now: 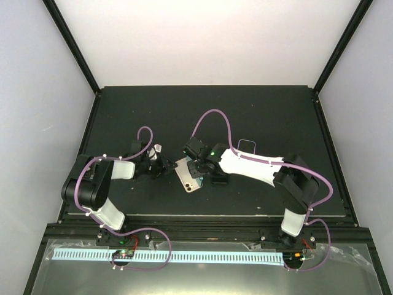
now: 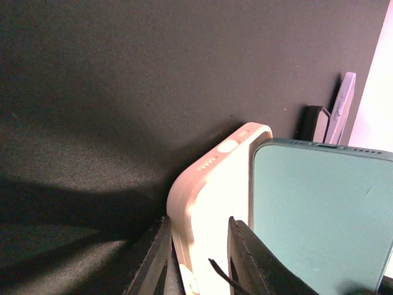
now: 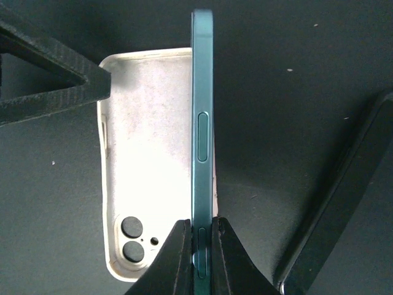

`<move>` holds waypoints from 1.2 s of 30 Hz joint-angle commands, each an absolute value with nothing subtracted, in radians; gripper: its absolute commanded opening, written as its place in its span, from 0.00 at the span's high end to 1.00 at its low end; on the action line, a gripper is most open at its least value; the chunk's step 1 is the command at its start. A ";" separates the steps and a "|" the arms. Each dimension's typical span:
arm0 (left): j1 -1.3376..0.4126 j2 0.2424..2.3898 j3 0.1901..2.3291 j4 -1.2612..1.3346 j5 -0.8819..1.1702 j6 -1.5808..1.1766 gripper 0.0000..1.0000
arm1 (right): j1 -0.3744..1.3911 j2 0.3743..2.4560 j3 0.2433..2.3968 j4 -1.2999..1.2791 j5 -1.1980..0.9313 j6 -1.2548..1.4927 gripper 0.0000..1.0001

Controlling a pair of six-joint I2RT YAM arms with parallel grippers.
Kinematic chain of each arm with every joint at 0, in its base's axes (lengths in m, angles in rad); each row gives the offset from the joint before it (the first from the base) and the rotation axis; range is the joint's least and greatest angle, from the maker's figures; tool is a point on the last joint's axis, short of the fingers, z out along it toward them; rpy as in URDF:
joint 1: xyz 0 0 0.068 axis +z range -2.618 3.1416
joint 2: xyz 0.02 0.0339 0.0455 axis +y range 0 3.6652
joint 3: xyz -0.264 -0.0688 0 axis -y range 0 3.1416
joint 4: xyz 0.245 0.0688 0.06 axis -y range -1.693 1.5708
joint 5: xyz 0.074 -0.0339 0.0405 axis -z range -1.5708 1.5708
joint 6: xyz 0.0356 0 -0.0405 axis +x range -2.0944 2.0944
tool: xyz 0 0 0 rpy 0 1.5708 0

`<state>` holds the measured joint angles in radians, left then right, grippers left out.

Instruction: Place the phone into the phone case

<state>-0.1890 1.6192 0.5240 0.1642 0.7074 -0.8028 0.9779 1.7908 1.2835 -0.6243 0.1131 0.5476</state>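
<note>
Right hand (image 3: 201,236), teal phone (image 3: 201,123), cream case (image 3: 147,153)

There is one phone (image 3: 201,123), teal in colour, and two phone cases (image 3: 147,153), one pale cream and one lilac-edged. The cream case has three camera openings, two large round holes and one small one. One more flat dark piece with rounded corners (image 1: 247,146) is also there; what it is cannot be told. There are two arms, the left arm (image 1: 92,184) and the right arm (image 1: 258,166), each with one pair of jaws, over a single black worktop (image 1: 153,104).
</note>
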 commanded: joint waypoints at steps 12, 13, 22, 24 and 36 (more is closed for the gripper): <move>-0.181 1.652 0.532 0.141 0.684 -0.796 0.74 | 1.022 1.863 1.316 -0.570 0.233 0.558 0.99; -0.181 1.653 0.532 0.142 0.687 -0.798 0.75 | 1.026 1.868 1.320 -0.574 0.240 0.564 0.99; -0.181 1.641 0.495 0.188 0.701 -0.830 0.76 | 1.055 1.913 1.352 -0.563 0.199 0.599 0.90; -0.181 1.637 0.495 0.179 0.702 -0.825 0.77 | 1.058 1.929 1.361 -0.557 0.177 0.604 0.87; -0.088 1.450 0.509 -0.008 0.694 -0.743 0.76 | 1.066 1.972 1.373 -0.521 0.166 0.622 0.78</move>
<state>-0.1196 1.5505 0.5117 0.0937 0.7132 -0.7971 1.0634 1.9366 1.3743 -0.5472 0.1890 0.5919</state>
